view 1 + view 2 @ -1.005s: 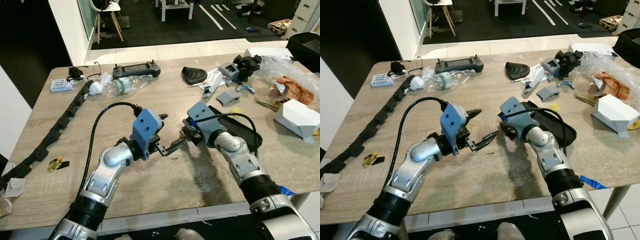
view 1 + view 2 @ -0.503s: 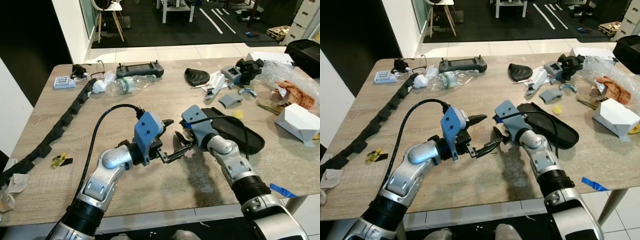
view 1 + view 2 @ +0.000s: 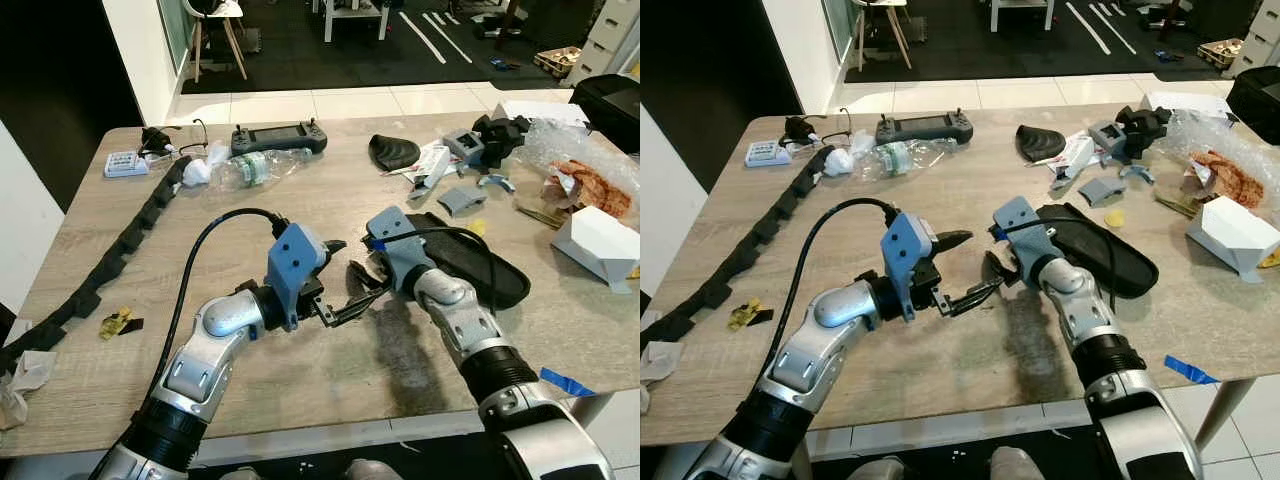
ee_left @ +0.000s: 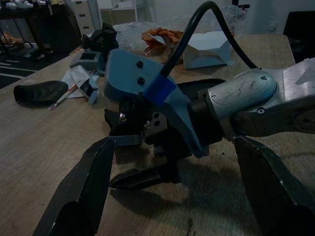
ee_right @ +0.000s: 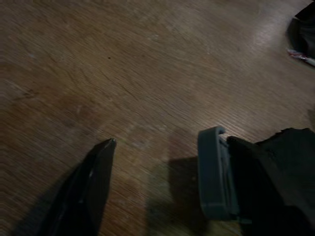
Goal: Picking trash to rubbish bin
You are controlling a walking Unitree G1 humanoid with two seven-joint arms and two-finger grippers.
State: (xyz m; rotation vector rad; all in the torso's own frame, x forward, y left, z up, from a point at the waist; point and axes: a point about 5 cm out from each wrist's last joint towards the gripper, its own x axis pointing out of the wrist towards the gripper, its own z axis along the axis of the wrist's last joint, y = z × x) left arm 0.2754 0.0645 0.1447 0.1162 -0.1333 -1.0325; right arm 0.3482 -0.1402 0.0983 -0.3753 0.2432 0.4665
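Up close, right gripper spread over bare table.

Table: matt wood-grain top, darker smudge near front edge. Arms: brushed silver metal w/ matt blue plastic wrist housings. Bottle: clear crinkled plastic. Box: white paper/card. Black case: matt.

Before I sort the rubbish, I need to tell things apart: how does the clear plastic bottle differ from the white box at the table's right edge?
The plastic bottle is clear and crumpled, lying on its side at the table's far left; the white box is opaque and angular, at the right edge. The bottle lies beside a black controller; the box lies by bubble wrap. Both rest untouched on the table.
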